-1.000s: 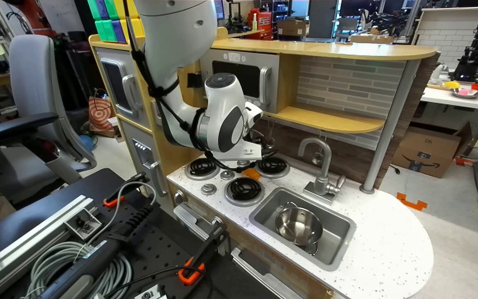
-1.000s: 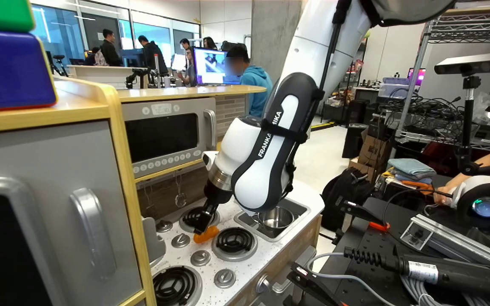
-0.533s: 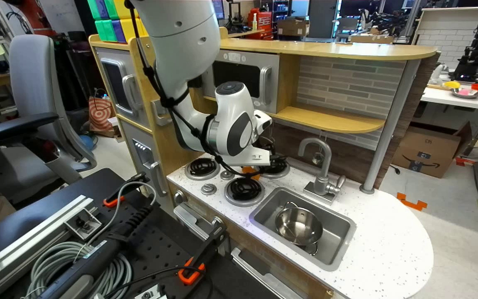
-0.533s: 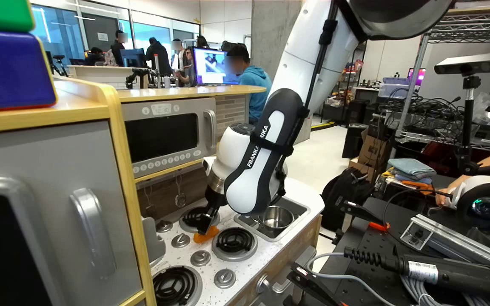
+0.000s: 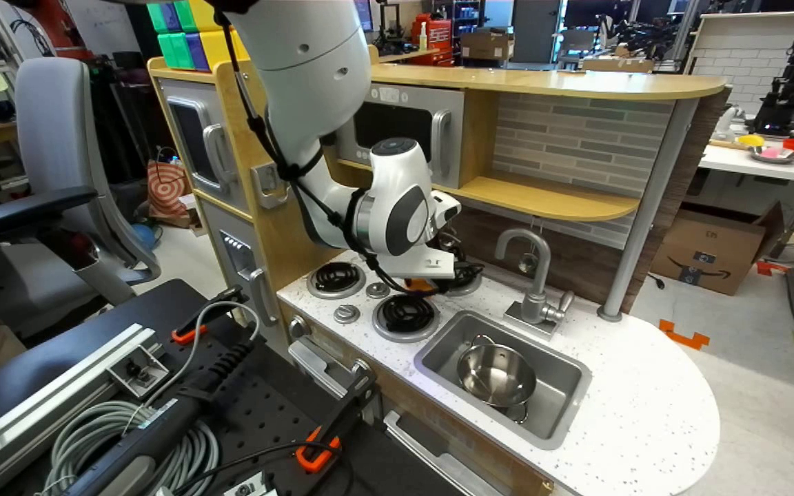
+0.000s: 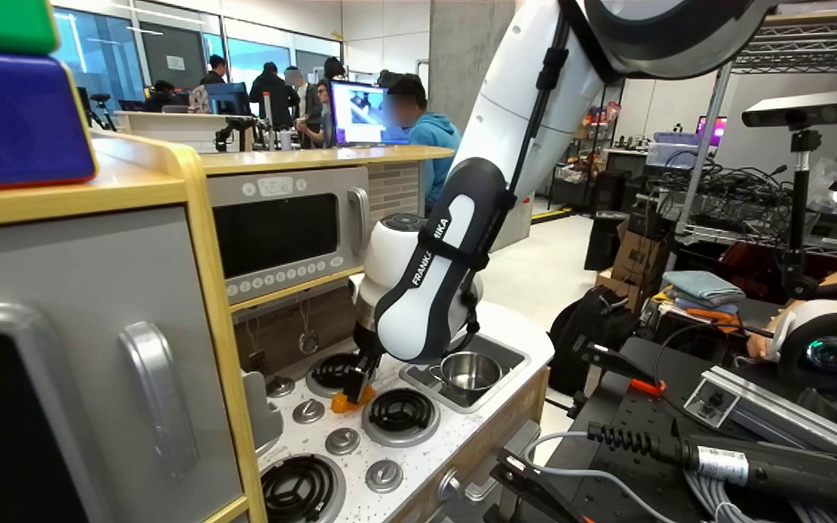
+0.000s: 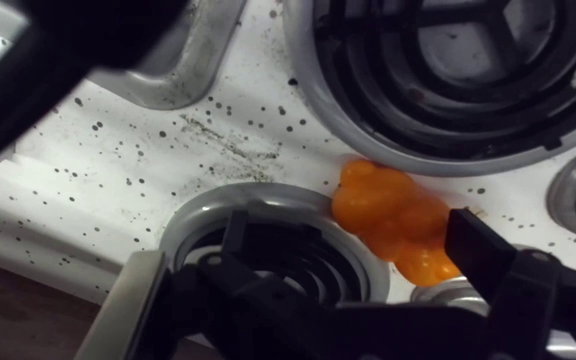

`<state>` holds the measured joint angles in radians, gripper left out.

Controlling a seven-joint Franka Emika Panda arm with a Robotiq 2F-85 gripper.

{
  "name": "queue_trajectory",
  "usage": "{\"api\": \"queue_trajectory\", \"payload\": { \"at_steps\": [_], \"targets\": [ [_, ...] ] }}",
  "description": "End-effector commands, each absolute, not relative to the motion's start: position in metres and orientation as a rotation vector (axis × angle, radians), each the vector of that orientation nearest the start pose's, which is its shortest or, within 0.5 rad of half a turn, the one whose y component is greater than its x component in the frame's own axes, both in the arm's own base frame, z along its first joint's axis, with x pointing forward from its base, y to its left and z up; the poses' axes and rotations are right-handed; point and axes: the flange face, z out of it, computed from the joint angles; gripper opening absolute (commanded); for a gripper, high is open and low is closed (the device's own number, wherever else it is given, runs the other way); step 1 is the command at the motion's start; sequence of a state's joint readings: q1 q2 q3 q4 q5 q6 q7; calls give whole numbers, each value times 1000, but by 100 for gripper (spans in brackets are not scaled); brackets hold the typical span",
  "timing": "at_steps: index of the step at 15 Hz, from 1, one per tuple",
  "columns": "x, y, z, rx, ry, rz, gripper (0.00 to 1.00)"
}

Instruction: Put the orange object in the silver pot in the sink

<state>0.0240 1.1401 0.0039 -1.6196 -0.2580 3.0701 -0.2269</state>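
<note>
Holds the gripper (image 7: 349,217) wide apart at the orange object (image 7: 388,215), on the counter (image 7: 118,160) between two burner rims (image 7: 438,165), close to one jaw, clear of the other; has open room in the sink (image 5: 554,399) beside the silver pot (image 5: 497,375)

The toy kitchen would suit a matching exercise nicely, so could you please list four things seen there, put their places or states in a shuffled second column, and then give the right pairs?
Things
1. Pot
2. Orange object
3. Faucet
4. Fingers

Places or states
A. Between two burners
B. Spread apart
C. In the sink
D. Curved, rising from the counter

Right pairs: 1-C; 2-A; 3-D; 4-B
</note>
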Motion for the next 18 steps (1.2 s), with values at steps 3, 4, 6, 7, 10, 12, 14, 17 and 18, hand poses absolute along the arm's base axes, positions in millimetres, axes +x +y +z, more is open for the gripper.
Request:
{"api": "queue_trajectory", "payload": {
  "at_steps": [3,4,6,7,10,12,14,17,18],
  "targets": [
    [653,58,-27,-3083,-828,-418,100],
    [650,63,-29,-3076,-839,-414,100],
    [647,72,-33,-3066,-855,-406,75],
    [646,75,-35,-3064,-865,-402,74],
    [646,79,-33,-3061,-869,-408,50],
    [646,80,-32,-3056,-861,-409,36],
    [648,78,-28,-3054,-845,-414,22],
    [645,73,-19,-3037,-818,-413,2],
    [643,71,-14,-3031,-807,-414,6]
  ]
}}
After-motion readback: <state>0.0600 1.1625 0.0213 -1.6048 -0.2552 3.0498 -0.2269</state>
